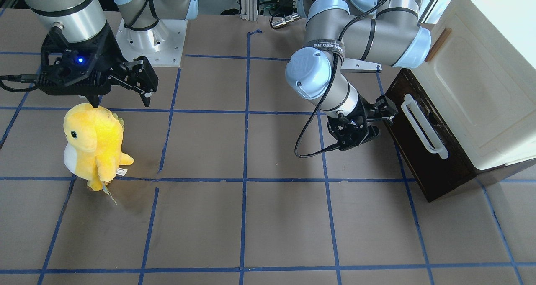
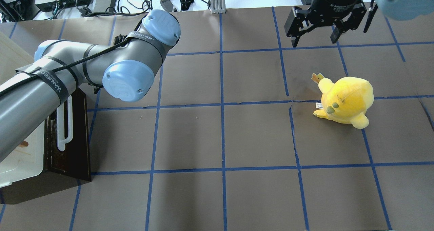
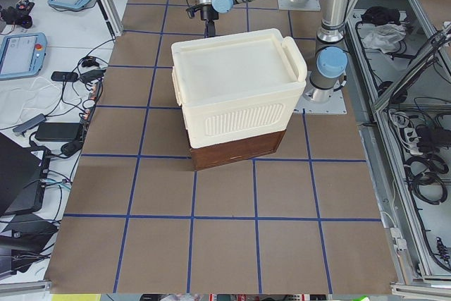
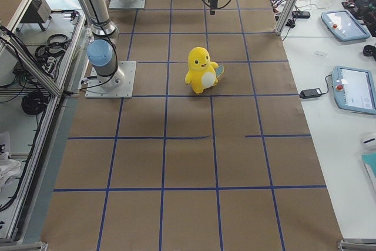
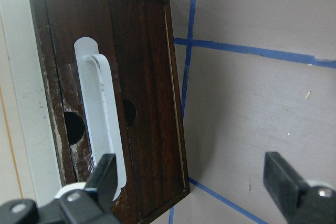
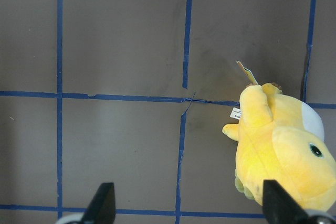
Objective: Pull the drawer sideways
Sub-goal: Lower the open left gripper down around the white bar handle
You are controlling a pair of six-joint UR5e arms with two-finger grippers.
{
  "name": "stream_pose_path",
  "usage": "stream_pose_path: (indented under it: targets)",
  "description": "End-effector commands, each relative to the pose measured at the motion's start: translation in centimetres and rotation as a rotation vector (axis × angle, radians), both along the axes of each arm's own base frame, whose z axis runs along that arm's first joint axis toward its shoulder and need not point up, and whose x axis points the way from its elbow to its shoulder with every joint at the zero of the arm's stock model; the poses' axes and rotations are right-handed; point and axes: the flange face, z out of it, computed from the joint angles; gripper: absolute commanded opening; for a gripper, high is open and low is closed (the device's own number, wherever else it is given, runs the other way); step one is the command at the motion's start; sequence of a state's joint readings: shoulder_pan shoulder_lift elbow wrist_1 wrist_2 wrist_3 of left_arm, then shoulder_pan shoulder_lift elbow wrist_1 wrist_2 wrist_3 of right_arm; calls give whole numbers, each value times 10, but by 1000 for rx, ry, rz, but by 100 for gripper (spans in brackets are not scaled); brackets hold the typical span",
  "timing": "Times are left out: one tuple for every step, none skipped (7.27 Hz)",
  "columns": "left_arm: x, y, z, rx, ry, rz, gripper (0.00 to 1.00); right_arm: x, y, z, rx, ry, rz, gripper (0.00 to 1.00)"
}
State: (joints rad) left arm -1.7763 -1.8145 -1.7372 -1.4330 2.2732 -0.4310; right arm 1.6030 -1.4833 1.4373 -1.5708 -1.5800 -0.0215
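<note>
The dark brown drawer (image 1: 418, 159) with its long white bar handle (image 1: 423, 129) sits at the foot of a cream-white cabinet (image 1: 473, 80). In the left wrist view the drawer front (image 5: 144, 66) and handle (image 5: 98, 103) fill the left side. My left gripper (image 1: 382, 119) is open and empty, just in front of the drawer, with one fingertip (image 5: 105, 174) by the handle's end. The overhead view shows the drawer (image 2: 76, 146), but my arm hides the left gripper there. My right gripper (image 2: 313, 39) is open and empty, far from the drawer.
A yellow plush toy (image 1: 94, 145) stands on the brown table under my right gripper (image 6: 189, 208); it also shows in the overhead view (image 2: 344, 100). The cabinet door has a small brown handle (image 1: 437, 44). Blue tape lines grid the table.
</note>
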Motion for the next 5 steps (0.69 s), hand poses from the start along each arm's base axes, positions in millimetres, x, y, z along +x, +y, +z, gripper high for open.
stream_pose_path:
  targets:
    - [0,-2,-1,-7,0,0,100,0,0,0,0,0,0,100]
    - [0,-3,1,-12,1,0,100,0,0,0,0,0,0,100]
    - [0,-1,-2,-7,-2,0,100,0,0,0,0,0,0,100]
    - [0,-1,-2,-7,-2,0,100,0,0,0,0,0,0,100]
    - [0,-1,-2,-7,-2,0,100,0,0,0,0,0,0,100]
